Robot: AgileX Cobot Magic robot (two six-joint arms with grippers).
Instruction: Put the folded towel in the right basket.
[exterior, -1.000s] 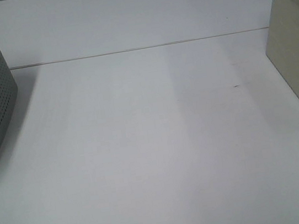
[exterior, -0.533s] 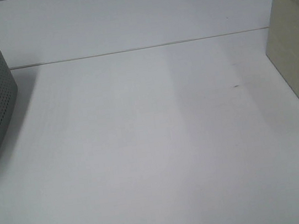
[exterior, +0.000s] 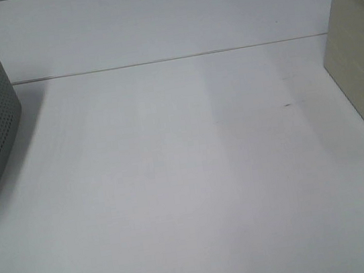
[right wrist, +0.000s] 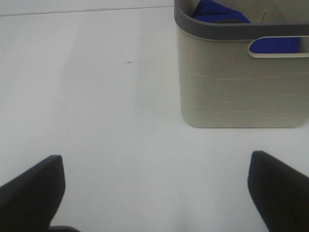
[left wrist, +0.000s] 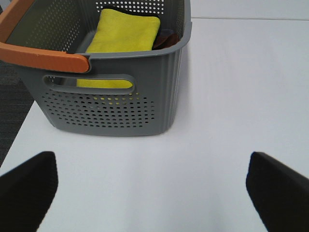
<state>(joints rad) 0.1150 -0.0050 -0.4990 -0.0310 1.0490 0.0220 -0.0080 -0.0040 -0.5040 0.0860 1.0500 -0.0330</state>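
grey perforated left basket (left wrist: 120,104) holds my neatly folded yellow towel (left wrist: 123,41), flat and square-edged, while the beige right basket (right wrist: 241,82) holds blue cloth (right wrist: 219,13), and both left gripper (left wrist: 152,181) and right gripper (right wrist: 154,186) hang spread, gripping nothing.

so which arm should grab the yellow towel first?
Left, probably. Its open gripper faces the grey basket holding the folded yellow towel. The right gripper faces the beige basket, the drop-off side.

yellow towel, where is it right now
The yellow towel lies folded inside the grey basket at the table's left edge, seen in the left wrist view.
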